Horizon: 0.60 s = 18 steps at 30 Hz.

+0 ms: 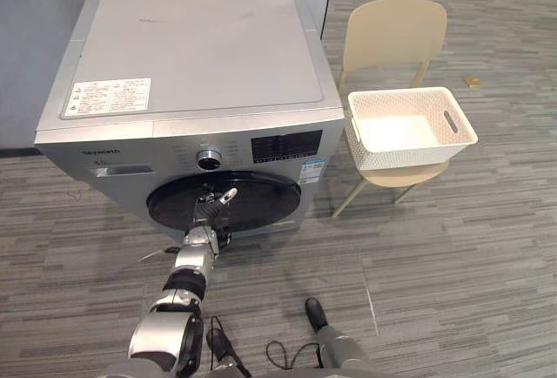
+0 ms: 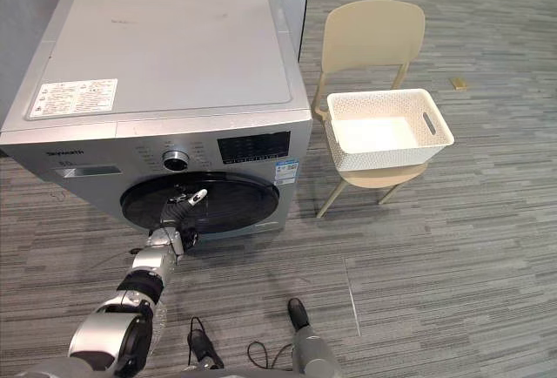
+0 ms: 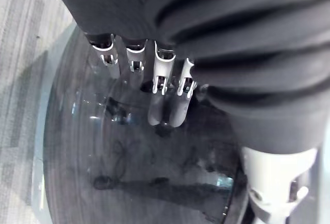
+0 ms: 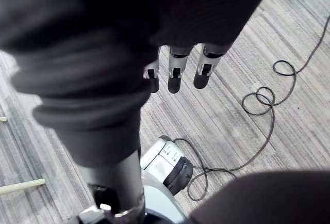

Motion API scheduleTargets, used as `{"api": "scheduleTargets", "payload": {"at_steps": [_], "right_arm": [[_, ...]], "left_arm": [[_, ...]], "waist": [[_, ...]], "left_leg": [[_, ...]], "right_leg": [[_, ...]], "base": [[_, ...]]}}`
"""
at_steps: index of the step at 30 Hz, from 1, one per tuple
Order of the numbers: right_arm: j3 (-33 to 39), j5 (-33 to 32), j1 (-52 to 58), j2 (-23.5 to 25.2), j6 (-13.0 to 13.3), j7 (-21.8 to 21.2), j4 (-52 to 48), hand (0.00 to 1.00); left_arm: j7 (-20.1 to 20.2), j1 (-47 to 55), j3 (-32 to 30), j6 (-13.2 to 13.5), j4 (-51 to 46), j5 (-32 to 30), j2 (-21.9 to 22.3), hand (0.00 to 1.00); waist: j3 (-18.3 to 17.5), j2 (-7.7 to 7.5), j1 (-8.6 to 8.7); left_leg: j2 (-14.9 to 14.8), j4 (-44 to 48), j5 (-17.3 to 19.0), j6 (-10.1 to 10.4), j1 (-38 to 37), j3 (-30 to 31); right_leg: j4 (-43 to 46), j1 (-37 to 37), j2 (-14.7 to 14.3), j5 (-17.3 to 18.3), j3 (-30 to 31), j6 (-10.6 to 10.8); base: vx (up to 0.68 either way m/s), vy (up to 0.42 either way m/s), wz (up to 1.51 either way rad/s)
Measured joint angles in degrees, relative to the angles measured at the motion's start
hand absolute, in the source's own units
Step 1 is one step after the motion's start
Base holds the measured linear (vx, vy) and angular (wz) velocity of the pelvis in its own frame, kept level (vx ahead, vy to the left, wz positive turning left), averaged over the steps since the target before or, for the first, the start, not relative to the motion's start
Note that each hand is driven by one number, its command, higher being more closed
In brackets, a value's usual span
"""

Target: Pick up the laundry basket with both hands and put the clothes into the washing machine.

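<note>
On the pale chair (image 1: 396,30) just to the right of the washing machine (image 1: 200,47) sits the white laundry basket (image 1: 409,156), upright on the seat, its lattice walls and plain white bottom open to view from above; neither hand touches it. Low on the machine's front, the round dark door (image 1: 261,204) lies flush and closed under the silver knob (image 1: 209,160) and the control panel. The left hand (image 1: 211,211) reaches up to that door from the lower left, with its fingers (image 3: 157,105) held out fairly straight and their dark tips at or against the glass (grasping nothing, so the hand is open). The right hand (image 4: 175,74) hangs low at the robot's side, well apart from both basket and machine, over the grey striped floor (image 1: 470,247), its fingers loose, pointing downward and empty. A white label (image 1: 110,97) sits on the near left corner of the machine's flat grey top.
</note>
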State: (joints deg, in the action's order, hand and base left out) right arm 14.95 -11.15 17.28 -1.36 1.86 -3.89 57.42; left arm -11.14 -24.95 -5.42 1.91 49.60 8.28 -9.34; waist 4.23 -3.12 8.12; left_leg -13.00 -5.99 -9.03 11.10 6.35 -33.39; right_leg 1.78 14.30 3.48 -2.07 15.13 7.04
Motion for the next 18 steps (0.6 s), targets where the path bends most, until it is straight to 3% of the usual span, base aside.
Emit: {"api": "scheduleTargets", "payload": {"at_steps": [2,5,9,12,18], "right_arm": [[-0.2,-0.1,0.0,0.0,0.0,0.2,0.0,0.00],[-1.1,-0.2,-1.0,-1.1,0.1,0.3,0.0,0.00],[-3.3,-0.1,-2.5,-3.1,0.1,0.2,0.6,0.00],[-3.2,-0.2,-2.5,-4.8,0.0,0.2,3.6,0.00],[-2.4,-0.5,-3.9,-6.3,0.1,-0.2,9.5,0.00]], "left_arm": [[1.2,4.6,-1.6,2.6,-0.5,-0.1,1.5,0.00],[2.7,12.4,-2.1,3.8,1.4,-2.6,3.4,0.00],[5.9,23.6,-5.6,3.3,10.5,-5.3,5.9,0.00],[7.8,29.4,-9.3,2.7,14.1,-8.5,5.5,0.00],[9.5,32.8,-15.5,2.3,15.7,-7.9,5.8,0.00]], "waist": [[-0.4,-0.23,-0.52],[-1.4,-0.15,-2.48],[-2.2,0.41,-3.37],[-3.0,1.44,-5.79],[-4.5,2.47,-5.95]], "left_leg": [[0.1,0.0,0.0,0.1,-1.9,0.3],[0.6,0.0,0.1,0.1,-2.2,2.1],[1.0,0.0,0.0,0.1,-2.1,5.6],[1.7,0.0,-0.1,0.1,-1.9,9.9],[2.8,0.0,0.1,-0.1,-3.7,15.7]], "right_leg": [[-0.1,-2.4,0.4,0.5,-1.0,-0.7],[-0.6,-4.0,0.6,1.3,-3.1,-1.3],[-1.0,-6.3,1.0,2.4,-6.5,-1.5],[-1.0,-8.4,1.8,3.3,-10.3,-1.4],[-0.9,-13.4,2.8,5.2,-15.1,-1.4]], "base": [[0.04,-0.006,0.16],[0.06,-0.013,0.28],[0.08,-0.022,0.50],[0.07,-0.001,0.62],[0.04,0.001,0.44]]}}
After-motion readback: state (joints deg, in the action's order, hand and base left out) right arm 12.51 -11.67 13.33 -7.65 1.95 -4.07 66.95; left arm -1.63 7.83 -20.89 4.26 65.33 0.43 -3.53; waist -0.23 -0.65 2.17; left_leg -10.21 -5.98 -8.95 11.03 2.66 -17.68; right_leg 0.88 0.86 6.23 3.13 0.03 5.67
